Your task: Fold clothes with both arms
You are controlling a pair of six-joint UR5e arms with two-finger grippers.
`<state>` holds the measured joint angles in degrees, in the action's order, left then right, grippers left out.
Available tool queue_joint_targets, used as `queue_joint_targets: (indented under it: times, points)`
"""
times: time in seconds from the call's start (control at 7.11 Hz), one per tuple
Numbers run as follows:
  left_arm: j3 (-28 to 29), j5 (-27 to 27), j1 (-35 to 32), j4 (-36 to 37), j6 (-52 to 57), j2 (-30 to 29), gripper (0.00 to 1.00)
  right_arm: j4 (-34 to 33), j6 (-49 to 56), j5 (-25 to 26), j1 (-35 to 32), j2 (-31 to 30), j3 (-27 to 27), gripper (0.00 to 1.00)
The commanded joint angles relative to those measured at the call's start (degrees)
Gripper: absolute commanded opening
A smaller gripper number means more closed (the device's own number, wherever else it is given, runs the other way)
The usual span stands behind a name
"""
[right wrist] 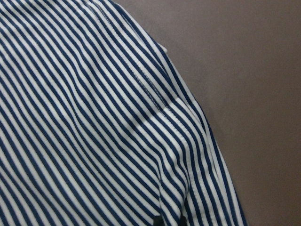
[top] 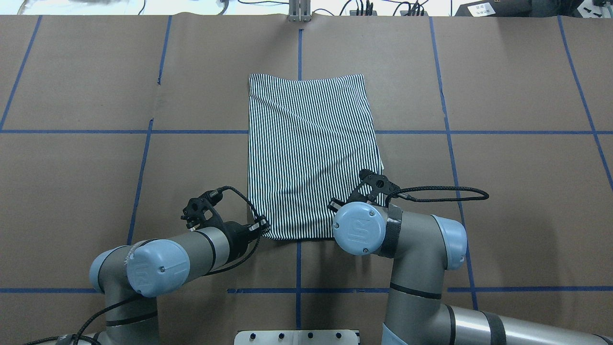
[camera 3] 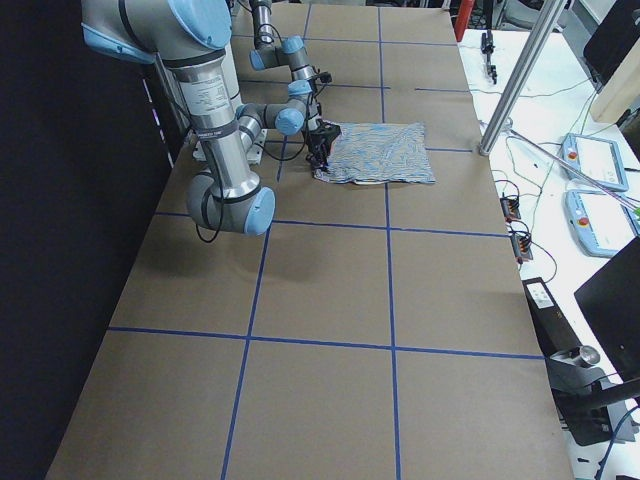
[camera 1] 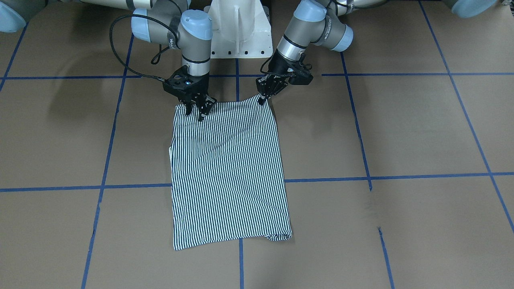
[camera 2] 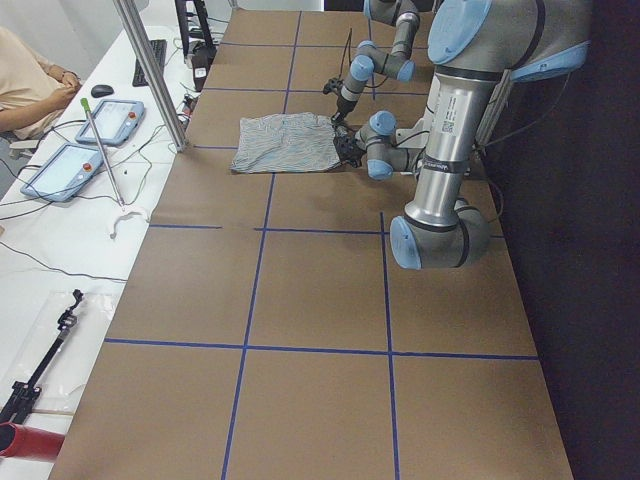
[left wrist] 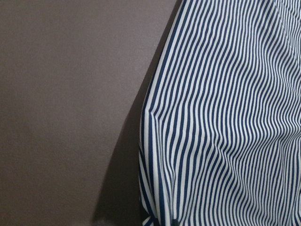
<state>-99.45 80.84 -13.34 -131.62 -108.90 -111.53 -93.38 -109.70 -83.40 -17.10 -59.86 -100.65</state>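
Shirt (camera 1: 229,168) laid flat on counter (camera 1: 401,132); one robot-side corner is pinched by L gripper (camera 1: 262,99), R gripper (camera 1: 195,110) is closing at the other, prob. for lengthwise fold-over.

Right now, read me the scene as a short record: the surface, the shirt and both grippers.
Surface: brown table with a blue tape grid
Garment: striped shirt, lying as a long rectangle, sleeves and collar not showing
Left gripper: shut on the shirt's near corner, which is slightly raised
Right gripper: on the shirt's near edge by the other corner; still closing
Far edge: lying free, one corner rumpled
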Motion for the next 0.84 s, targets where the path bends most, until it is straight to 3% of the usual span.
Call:
queue_joint_targets:
  times: [0.0, 0.28, 0.7]
  points:
    - [0.0, 0.0, 0.5, 0.0, 0.0, 0.0, 0.00, 0.0, 0.0, 0.1, 0.0, 0.0, -0.4, 0.00]
    - [-3.4, 0.5, 0.0, 0.7, 1.0, 1.0, 0.00, -0.1, 0.0, -0.3, -0.2, -0.1, -5.0, 0.00]
    - [-25.8, 4.8, -0.3, 23.0, 3.4, 3.3, 0.00, -10.1, -0.2, -0.4, 0.1, -0.4, -20.1, 0.00]
